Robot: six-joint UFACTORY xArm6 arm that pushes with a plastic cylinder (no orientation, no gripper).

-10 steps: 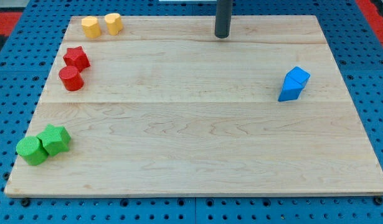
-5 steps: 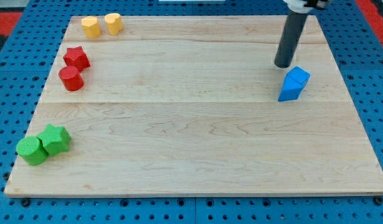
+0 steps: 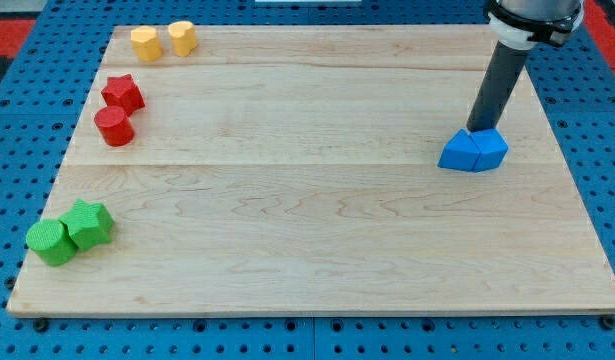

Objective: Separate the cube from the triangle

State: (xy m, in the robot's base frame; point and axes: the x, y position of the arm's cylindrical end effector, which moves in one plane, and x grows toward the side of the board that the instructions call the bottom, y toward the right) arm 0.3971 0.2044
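A blue cube [image 3: 490, 150] and a blue triangle [image 3: 456, 154] lie touching side by side at the right of the wooden board [image 3: 307, 250], the triangle on the view's left of the cube. My tip [image 3: 482, 129] stands right at the top edge of the pair, above the seam and a little over the cube's side, touching or almost touching them. The dark rod rises from there toward the view's top right.
Two yellow blocks [image 3: 162, 41] sit at the top left. A red star [image 3: 121, 93] and a red cylinder [image 3: 114, 126] lie below them. A green cylinder [image 3: 51, 243] and a green star-like block [image 3: 89, 223] touch at the bottom left.
My tip moved right and down, from top centre to the blue pair. The pair turned and shifted slightly down; it now lies level, triangle left, cube right.
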